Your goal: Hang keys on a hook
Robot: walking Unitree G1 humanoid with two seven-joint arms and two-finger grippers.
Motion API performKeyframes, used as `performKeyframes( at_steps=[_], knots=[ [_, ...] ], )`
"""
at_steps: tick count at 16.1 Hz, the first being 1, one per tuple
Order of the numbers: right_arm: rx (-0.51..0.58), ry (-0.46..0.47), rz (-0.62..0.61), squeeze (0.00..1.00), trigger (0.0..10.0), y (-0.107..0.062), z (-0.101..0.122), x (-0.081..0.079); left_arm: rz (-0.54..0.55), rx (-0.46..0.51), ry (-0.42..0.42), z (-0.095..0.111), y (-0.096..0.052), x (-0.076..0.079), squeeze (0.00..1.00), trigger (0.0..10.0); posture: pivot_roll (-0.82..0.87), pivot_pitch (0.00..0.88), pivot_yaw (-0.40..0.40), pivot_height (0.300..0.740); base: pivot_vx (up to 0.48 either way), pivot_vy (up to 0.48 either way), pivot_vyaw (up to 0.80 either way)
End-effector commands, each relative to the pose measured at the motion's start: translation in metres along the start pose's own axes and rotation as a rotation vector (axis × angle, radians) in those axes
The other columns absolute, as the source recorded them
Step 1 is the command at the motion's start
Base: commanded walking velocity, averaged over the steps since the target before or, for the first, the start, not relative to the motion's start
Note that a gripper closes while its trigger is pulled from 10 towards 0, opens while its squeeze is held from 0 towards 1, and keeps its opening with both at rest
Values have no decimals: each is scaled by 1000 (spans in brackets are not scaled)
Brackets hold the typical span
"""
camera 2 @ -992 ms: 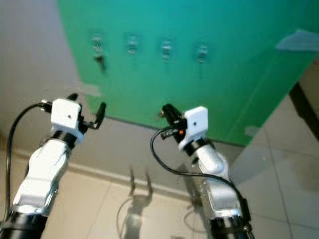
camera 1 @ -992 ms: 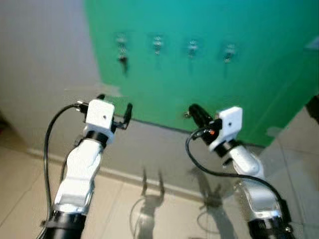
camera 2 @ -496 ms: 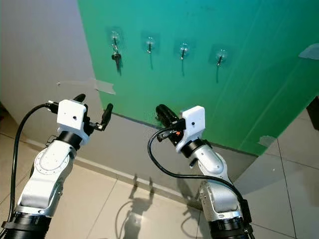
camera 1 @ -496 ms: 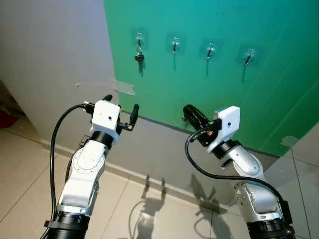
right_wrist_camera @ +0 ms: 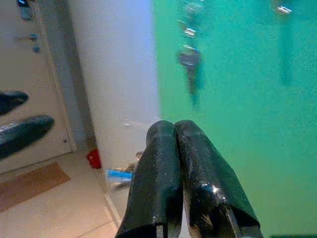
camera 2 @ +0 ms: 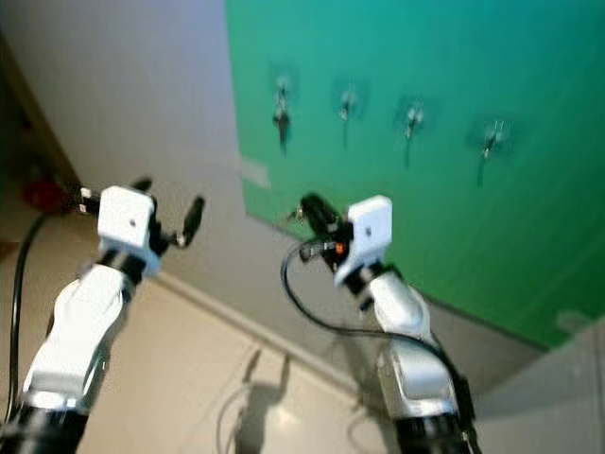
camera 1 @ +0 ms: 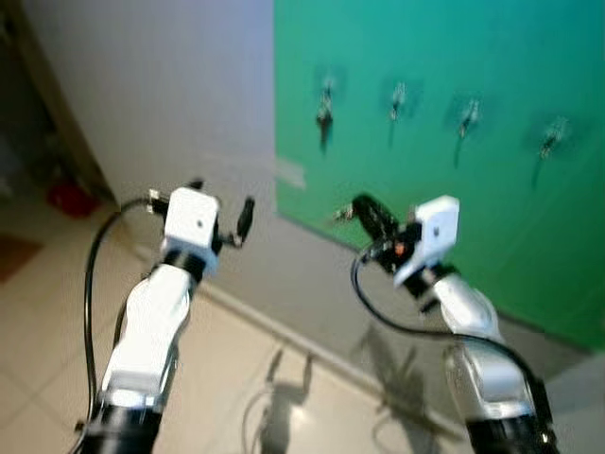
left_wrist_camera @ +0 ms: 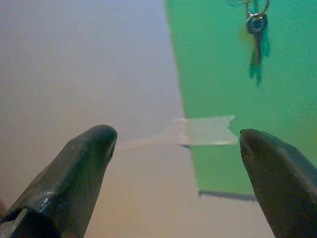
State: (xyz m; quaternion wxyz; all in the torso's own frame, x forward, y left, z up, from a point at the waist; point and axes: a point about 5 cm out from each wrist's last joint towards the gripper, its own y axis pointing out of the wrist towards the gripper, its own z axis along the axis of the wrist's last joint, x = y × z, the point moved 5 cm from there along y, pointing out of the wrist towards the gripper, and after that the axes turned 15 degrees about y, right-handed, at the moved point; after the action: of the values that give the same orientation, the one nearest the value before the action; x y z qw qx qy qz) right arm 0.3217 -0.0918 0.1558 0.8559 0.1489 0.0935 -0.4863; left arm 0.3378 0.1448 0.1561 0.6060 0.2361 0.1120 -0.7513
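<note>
Green panel (camera 1: 454, 57) on a grey wall, four hooks in a row near its top edge. Head views blurred.

Keys (left_wrist_camera: 257, 30) already hang from the leftmost hook (camera 1: 326, 88), nearest the panel's left edge: a small ring with what looks like one dark key dangling straight down. The other three hooks look bare, though blur makes that uncertain.

Left claw (camera 1: 219, 210) raised in front of the wall, below the panel's left edge, fingers wide apart, nothing between them. A strip of tape (left_wrist_camera: 205, 131) sits at the panel's edge, beyond the fingers.

Right claw (camera 1: 354, 208) raised below the hook row, fingers pressed together. A pale glint at the tip in the head views; it looks to be gripping keys.

Judgement on handling: keys light, stiff metal, small and slippery, free to swing on the ring. Best pinched on the key's flat blade or head, leaving the ring clear to slip over a hook. Task does not look done yet.
</note>
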Motion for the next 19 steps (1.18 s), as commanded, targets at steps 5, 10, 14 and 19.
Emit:
performKeyframes(
  at_steps=[5,10,14,19],
  knots=[
    [34,3,21,0,10000,-4,13,0,-40,21,-19,7,1,9,0,10000,-8,0,-4,740,222,0,0],
    [45,13,40,0,10000,-7,18,1,-115,47,-15,11,-2,21,0,10000,-10,0,-5,740,0,0,0],
    [63,20,71,0,10000,-5,26,-4,-143,70,-17,15,-2,25,0,10000,-13,0,-6,740,0,0,0],
    [80,90,180,0,10000,-2,37,-22,-189,104,-26,20,-5,32,0,10000,-10,0,-10,740,0,0,0]
  ],
)
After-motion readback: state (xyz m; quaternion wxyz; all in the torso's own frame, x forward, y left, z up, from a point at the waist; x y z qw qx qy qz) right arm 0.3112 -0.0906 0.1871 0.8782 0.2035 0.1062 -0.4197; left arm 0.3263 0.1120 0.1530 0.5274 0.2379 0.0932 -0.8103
